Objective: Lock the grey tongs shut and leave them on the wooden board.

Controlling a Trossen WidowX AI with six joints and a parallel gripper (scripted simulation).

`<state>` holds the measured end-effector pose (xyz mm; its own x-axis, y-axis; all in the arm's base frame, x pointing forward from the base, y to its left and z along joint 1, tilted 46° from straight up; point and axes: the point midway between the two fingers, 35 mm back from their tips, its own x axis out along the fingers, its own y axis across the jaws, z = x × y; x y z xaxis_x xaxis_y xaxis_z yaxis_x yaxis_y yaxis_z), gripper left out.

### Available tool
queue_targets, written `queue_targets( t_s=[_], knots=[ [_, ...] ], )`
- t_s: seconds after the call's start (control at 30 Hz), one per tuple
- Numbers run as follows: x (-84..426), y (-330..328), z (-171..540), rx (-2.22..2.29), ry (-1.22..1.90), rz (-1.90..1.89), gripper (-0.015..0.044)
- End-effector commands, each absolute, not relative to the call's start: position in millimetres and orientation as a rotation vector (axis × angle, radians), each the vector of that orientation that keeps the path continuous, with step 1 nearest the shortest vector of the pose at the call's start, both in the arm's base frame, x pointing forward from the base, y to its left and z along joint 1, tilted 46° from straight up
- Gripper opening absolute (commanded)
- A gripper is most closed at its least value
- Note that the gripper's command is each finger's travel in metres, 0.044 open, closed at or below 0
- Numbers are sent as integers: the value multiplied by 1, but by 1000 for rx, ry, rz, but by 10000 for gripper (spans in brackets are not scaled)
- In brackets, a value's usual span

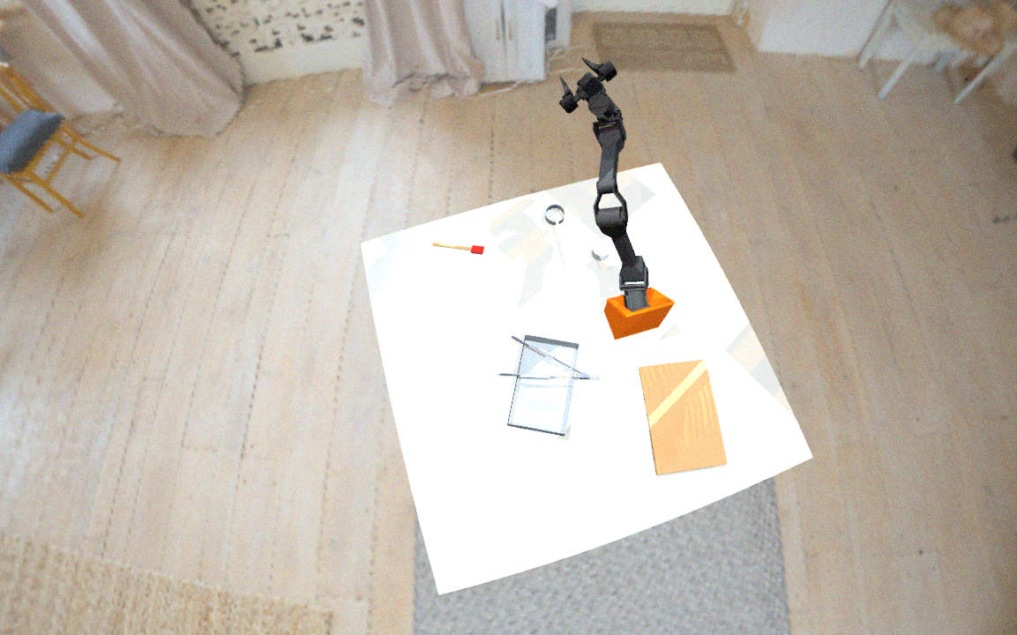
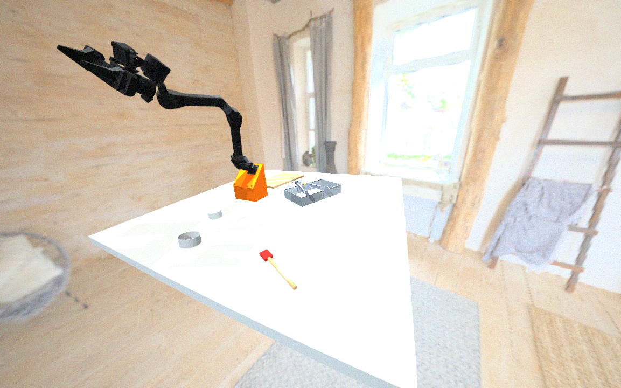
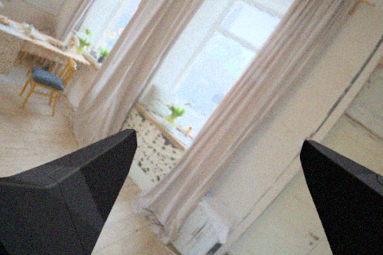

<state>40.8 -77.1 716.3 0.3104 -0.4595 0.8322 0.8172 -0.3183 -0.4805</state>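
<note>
The grey tongs (image 1: 551, 357) (image 2: 301, 187) lie open across the roasting tin (image 1: 535, 429) (image 2: 293, 196). In the top view their two arms spread to the left past the tin's left wall, and the hinge end sticks out past its right wall. The wooden board (image 1: 689, 426) (image 2: 283, 180) lies flat to the right of the tin in the top view, with nothing on it. My gripper (image 1: 573, 69) (image 2: 70, 54) (image 3: 219, 143) is open and empty, raised high and reaching out beyond the table edge, far from the tongs. The wrist view shows neither tongs, tin nor board.
My arm stands on an orange base (image 1: 638, 322) (image 2: 250, 193) near the board and tin. A red-headed brush (image 1: 477, 249) (image 2: 266, 255), a grey ring (image 2: 189, 244) with a pale handle and a small white round piece (image 1: 600, 253) (image 2: 214, 215) lie on the table on the gripper's side.
</note>
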Motion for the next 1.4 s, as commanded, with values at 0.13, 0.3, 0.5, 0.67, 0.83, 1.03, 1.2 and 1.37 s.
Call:
queue_targets(
  t_s=[0.13, 0.3, 0.5, 0.67, 0.83, 1.03, 1.2, 1.37],
  knots=[
    [35, -85, 715, -1340, -373, -1338, 440],
    [14, -123, 708, -1233, -393, -1364, 440],
    [2, -188, 686, -1058, -388, -1372, 440],
    [13, -239, 662, -936, -340, -1348, 440],
    [42, -292, 624, -818, -244, -1306, 440],
    [93, -335, 577, -730, -115, -1206, 440],
    [143, -360, 533, -663, 1, -1124, 440],
    [203, -374, 477, -630, 165, -1008, 440]
  ],
)
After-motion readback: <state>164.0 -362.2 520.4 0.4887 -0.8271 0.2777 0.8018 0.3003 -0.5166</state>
